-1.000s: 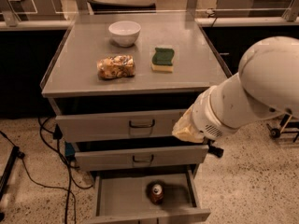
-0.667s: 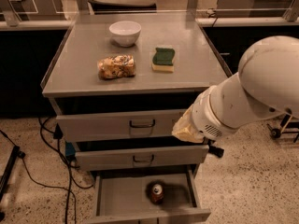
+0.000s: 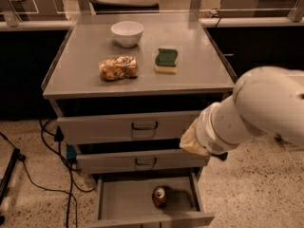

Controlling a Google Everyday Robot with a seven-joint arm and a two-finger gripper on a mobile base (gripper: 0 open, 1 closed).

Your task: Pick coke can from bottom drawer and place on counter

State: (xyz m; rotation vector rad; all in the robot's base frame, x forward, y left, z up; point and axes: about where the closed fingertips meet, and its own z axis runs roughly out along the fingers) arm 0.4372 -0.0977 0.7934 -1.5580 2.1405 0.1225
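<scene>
The drawer [image 3: 122,204] is pulled out, leaving the upright can [image 3: 159,197] reachable from above; the gripper [image 3: 192,142] hovers up right, its state untellable.

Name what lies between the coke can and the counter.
Camera view: the upper drawer front and middle drawer front, both shut, lie between coke can and counter. The gripper is in view; the arm ends right of them.
</scene>
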